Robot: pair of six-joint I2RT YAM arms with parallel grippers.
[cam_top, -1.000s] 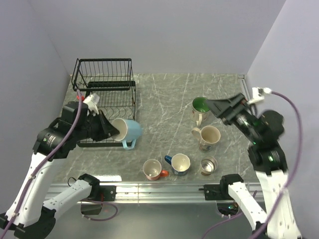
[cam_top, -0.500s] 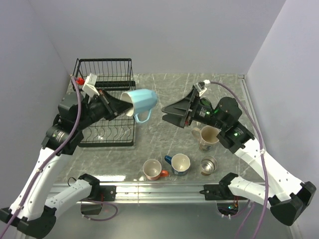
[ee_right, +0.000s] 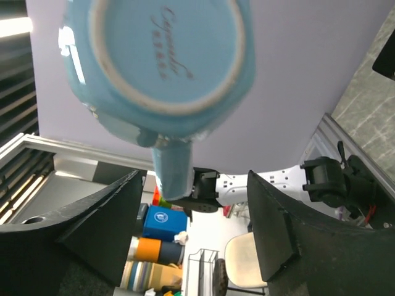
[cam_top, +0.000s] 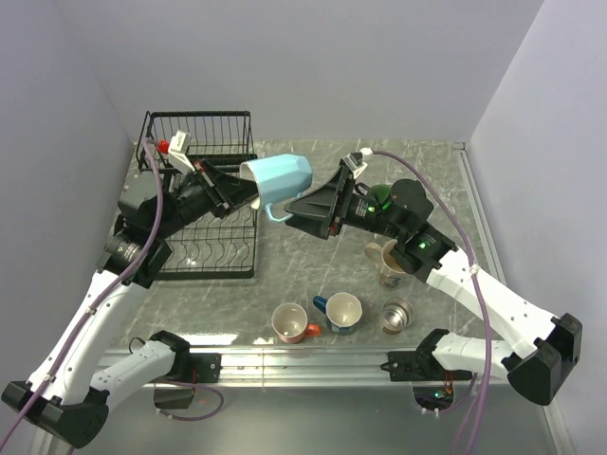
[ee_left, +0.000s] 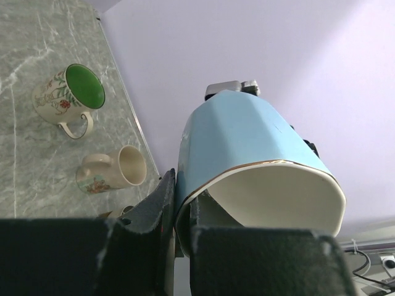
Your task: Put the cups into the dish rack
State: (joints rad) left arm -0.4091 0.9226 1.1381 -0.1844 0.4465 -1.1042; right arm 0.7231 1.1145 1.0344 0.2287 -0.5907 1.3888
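Nearest the bases, we found an orange-red mug (cam_top: pixel 289 322), a dark blue mug (cam_top: pixel 341 311) and a small shiny metal cup (cam_top: pixel 397 315) upright on the grey marbled table (cam_top: pixel 294 275). Behind them stood a flower-patterned cream mug (cam_top: pixel 396 262) and a green-lined cream mug (ee_left: pixel 69 97). Farther back, the left gripper (cam_top: pixel 245 192) clamped the rim of a light blue mug (cam_top: pixel 277 178), held aloft beside the black wire dish rack (cam_top: pixel 197 128). The right gripper (cam_top: pixel 303 218) stood spread wide at its base.

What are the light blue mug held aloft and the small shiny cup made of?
The light blue mug looks like glazed ceramic: glossy, with a pale unglazed foot ring. The small shiny cup is probably polished metal, given its silvery reflections.
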